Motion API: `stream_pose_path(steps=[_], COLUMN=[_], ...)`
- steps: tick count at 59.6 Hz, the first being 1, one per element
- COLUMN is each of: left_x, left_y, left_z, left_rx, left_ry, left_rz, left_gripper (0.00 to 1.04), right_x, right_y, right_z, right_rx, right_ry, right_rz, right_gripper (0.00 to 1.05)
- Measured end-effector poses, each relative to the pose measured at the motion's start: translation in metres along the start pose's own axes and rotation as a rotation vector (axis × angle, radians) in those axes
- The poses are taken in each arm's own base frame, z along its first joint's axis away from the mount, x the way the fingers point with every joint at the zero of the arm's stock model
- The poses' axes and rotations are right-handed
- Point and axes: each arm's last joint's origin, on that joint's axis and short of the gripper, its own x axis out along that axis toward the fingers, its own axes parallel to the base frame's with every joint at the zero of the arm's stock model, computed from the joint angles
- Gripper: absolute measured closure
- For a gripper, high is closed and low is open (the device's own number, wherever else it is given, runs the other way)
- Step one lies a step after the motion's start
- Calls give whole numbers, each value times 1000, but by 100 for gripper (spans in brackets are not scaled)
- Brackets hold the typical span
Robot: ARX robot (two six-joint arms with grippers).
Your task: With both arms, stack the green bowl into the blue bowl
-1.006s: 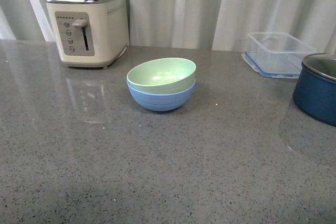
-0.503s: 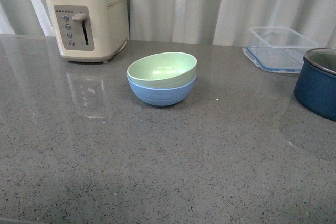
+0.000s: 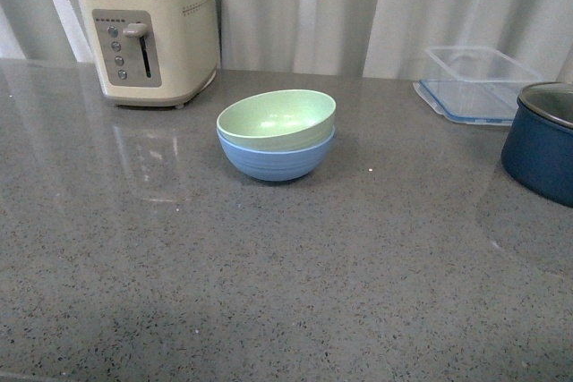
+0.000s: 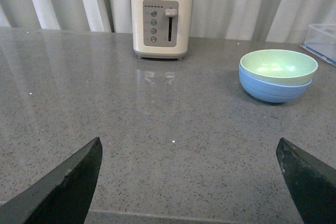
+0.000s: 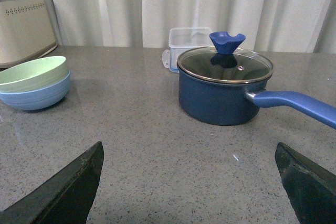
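The pale green bowl (image 3: 277,119) sits nested inside the light blue bowl (image 3: 276,157) in the middle of the grey counter, tilted slightly. Both arms are out of the front view. From the left wrist, the green bowl (image 4: 278,66) and blue bowl (image 4: 274,90) lie far ahead, and my left gripper (image 4: 189,153) is open over bare counter, well short of them. From the right wrist, the green bowl (image 5: 32,74) in the blue bowl (image 5: 34,96) shows off to one side, and my right gripper (image 5: 189,153) is open with nothing between its fingers.
A cream toaster (image 3: 150,40) stands at the back left. A clear plastic container (image 3: 476,82) is at the back right. A dark navy pot (image 5: 224,85) with glass lid and long handle (image 5: 294,103) stands at the right, close ahead of the right gripper.
The front view shifted slightly between one second and half a second ago; since then nothing has moved. The bowls stay nested in the same place.
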Motion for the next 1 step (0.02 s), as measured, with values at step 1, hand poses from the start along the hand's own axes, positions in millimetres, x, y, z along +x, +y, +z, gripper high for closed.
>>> stream_pose_path(steps=[1], left_x=[0], left_y=[0], left_z=[0], left_rx=[0], left_ry=[0], left_rz=[0], left_gripper=[7], right_x=[0], right_y=[0], right_z=[0], right_rx=[0], right_ry=[0], right_rz=[0], right_gripper=[10])
